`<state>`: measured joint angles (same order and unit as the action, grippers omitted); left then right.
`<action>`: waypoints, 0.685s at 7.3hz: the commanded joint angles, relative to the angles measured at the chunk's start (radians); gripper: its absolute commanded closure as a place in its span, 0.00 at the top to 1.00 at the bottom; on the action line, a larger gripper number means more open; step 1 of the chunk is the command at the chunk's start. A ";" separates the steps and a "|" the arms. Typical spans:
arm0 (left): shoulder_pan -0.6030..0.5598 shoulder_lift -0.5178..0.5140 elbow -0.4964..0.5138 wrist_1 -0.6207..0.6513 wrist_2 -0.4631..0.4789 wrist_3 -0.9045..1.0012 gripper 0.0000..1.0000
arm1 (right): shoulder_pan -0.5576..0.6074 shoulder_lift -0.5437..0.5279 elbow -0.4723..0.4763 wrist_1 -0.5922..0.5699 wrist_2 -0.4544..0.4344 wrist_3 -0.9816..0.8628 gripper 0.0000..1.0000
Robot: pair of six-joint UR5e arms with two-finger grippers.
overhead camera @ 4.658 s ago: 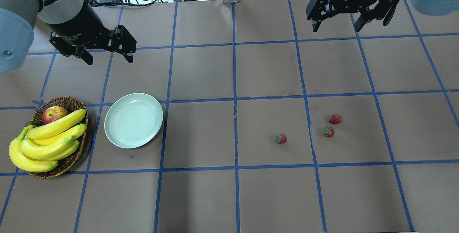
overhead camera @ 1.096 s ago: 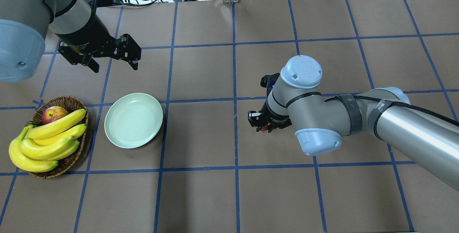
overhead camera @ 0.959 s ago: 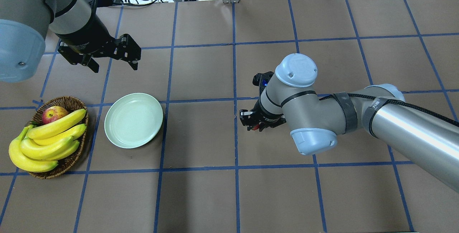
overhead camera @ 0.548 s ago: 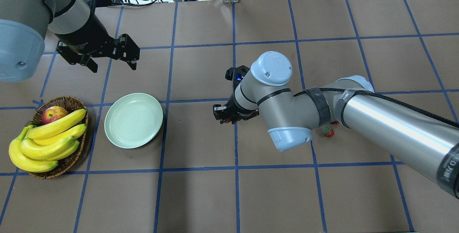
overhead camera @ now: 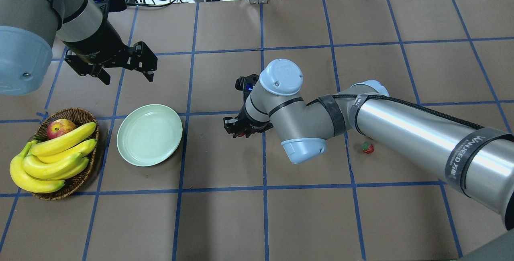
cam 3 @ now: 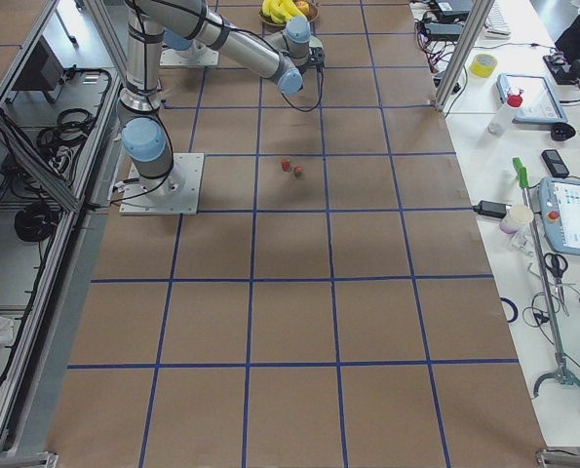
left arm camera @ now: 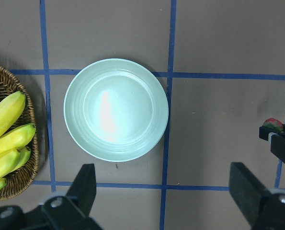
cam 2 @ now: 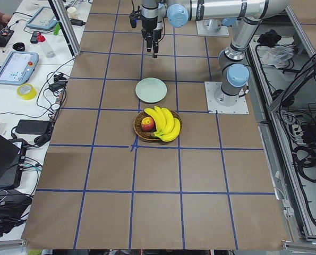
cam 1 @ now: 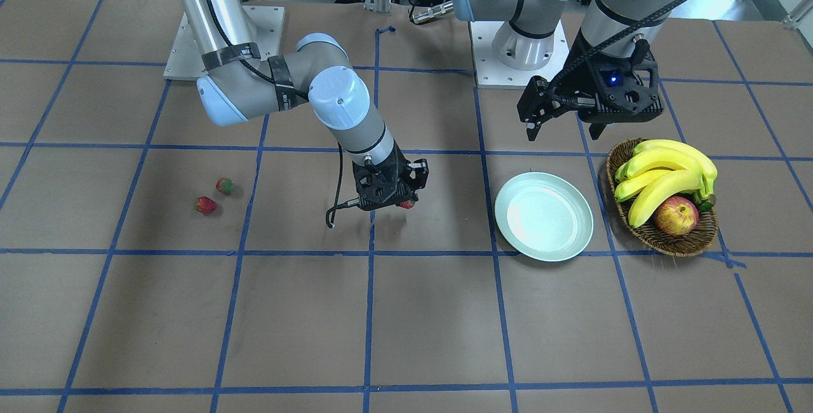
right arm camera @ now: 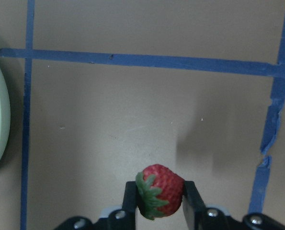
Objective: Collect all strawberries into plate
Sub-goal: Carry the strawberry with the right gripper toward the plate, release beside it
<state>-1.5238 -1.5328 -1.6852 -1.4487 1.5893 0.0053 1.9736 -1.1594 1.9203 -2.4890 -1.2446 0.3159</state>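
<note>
My right gripper (right arm camera: 160, 197) is shut on a strawberry (right arm camera: 160, 190) and holds it just above the table, a short way right of the plate (overhead camera: 149, 135) in the overhead view. The gripper (overhead camera: 239, 130) and berry (cam 1: 406, 204) also show there and in the front view. The pale green plate (cam 1: 544, 216) is empty. Two strawberries (cam 1: 224, 185) (cam 1: 204, 205) lie on the table far from the plate; the overhead view shows only one (overhead camera: 367, 147), the other hidden by my right arm. My left gripper (overhead camera: 127, 78) is open and empty, raised behind the plate (left arm camera: 116, 109).
A wicker basket (overhead camera: 76, 114) with bananas (overhead camera: 56, 152) and an apple (overhead camera: 60, 127) stands just left of the plate in the overhead view. My right arm stretches across the table's right half. Cables lie along the far edge.
My right gripper has carried the strawberry left toward the plate, uncovering one berry on the table. Earlier, all three berries lay on the table and both grippers were raised. The left gripper barely moved.
</note>
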 commanded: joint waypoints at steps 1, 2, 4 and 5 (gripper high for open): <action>0.001 0.000 -0.001 0.001 -0.002 0.001 1.00 | 0.002 0.003 -0.004 0.004 -0.006 0.000 0.81; 0.001 -0.001 -0.002 0.001 0.001 0.004 1.00 | 0.002 -0.005 -0.001 0.012 -0.009 0.002 0.92; 0.002 0.000 -0.002 0.004 0.000 0.002 1.00 | 0.001 -0.041 0.003 0.028 -0.068 -0.009 1.00; 0.002 0.000 0.001 0.004 0.001 0.005 1.00 | -0.012 -0.090 0.000 0.135 -0.166 -0.023 1.00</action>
<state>-1.5222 -1.5327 -1.6865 -1.4454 1.5897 0.0086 1.9720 -1.2022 1.9218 -2.4409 -1.3200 0.3069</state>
